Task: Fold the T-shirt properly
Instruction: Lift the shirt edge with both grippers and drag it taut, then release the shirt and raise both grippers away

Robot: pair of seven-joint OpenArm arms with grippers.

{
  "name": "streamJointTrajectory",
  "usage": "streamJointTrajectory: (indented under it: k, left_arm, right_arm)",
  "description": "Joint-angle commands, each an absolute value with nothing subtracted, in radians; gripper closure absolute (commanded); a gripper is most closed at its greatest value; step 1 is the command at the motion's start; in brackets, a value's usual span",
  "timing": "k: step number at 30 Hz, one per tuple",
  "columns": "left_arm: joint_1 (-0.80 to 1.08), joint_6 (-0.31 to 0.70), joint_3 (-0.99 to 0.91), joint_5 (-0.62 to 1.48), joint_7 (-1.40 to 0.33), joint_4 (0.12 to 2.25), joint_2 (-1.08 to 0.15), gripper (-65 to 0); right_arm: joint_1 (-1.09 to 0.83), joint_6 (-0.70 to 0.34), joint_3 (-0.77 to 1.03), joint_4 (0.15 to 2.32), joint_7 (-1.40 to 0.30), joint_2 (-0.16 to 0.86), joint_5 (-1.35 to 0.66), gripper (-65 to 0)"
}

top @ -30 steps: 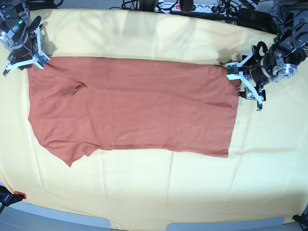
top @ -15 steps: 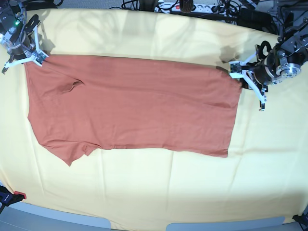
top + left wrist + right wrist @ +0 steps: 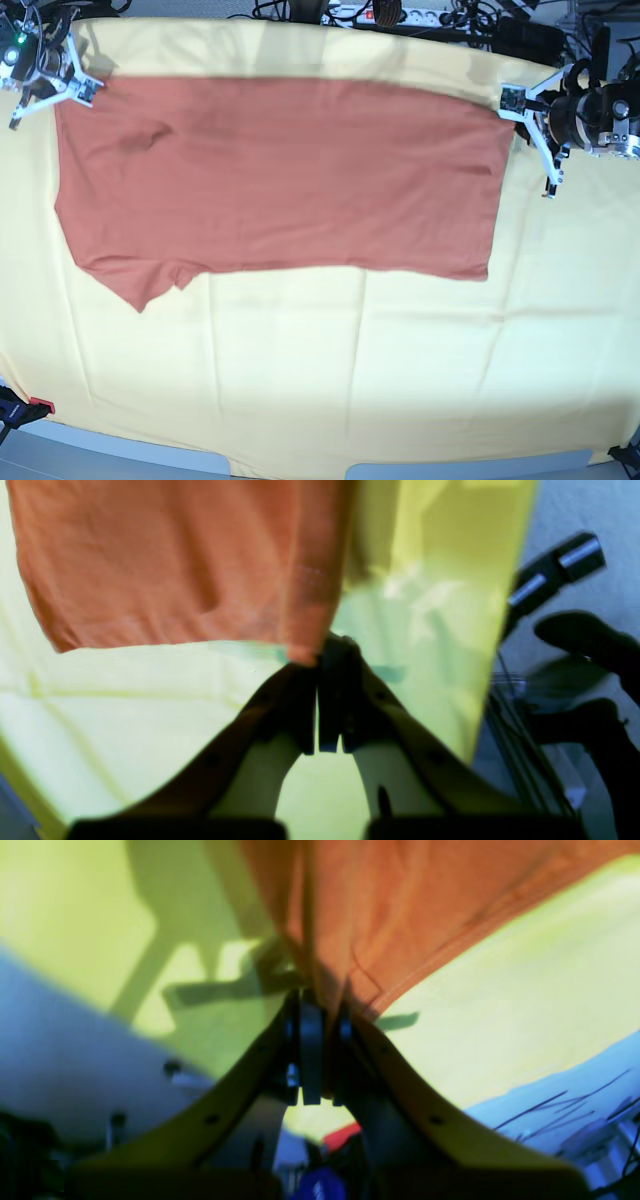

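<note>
The rust-orange T-shirt (image 3: pixel 280 175) lies spread wide on the pale yellow cloth (image 3: pixel 350 380), one sleeve at its lower left. Its far edge is stretched between my two grippers. My left gripper (image 3: pixel 510 102), on the base view's right, is shut on the shirt's far right corner. The left wrist view shows the fingers (image 3: pixel 305 700) pinching the shirt (image 3: pixel 175 565) at its corner. My right gripper (image 3: pixel 86 92), at the far left, is shut on the shirt's far left corner. The right wrist view shows fabric (image 3: pixel 400 905) bunched between its closed fingers (image 3: pixel 310 1040).
The yellow cloth covers the whole table. Cables and a power strip (image 3: pixel 385 12) lie behind the back edge. A red-tipped clamp (image 3: pixel 30 406) sits at the front left corner. The table's front edge (image 3: pixel 400 470) is grey.
Both grippers have moved toward the back of the table, still holding the shirt's corners. The far edge and the whole shirt have shifted back and pulled tauter.
</note>
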State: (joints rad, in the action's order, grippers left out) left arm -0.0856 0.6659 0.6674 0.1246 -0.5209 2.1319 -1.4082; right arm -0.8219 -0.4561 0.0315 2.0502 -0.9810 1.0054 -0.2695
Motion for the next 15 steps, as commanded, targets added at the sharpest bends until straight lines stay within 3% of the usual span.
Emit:
streamJointTrajectory:
  k: [1, 8, 15]
  left_arm:
    - [-0.097, 0.676, 0.658, 0.128, -0.524, 2.140, -1.439, 0.0]
    - [-0.093, 0.698, 0.658, 0.299, -0.525, 2.141, -1.456, 0.0]
    - [-0.092, 0.698, 0.658, 0.343, -0.530, 2.141, -1.477, 0.0]
  right_arm:
    - [-0.839, -0.455, 0.041, 2.062, -1.009, 1.033, -0.262, 0.0]
    - [-0.946, -0.456, 0.041, 2.062, -1.034, 1.050, -0.262, 0.0]
    - [-0.989, -0.460, 0.041, 2.062, -1.034, 1.050, -0.255, 0.0]
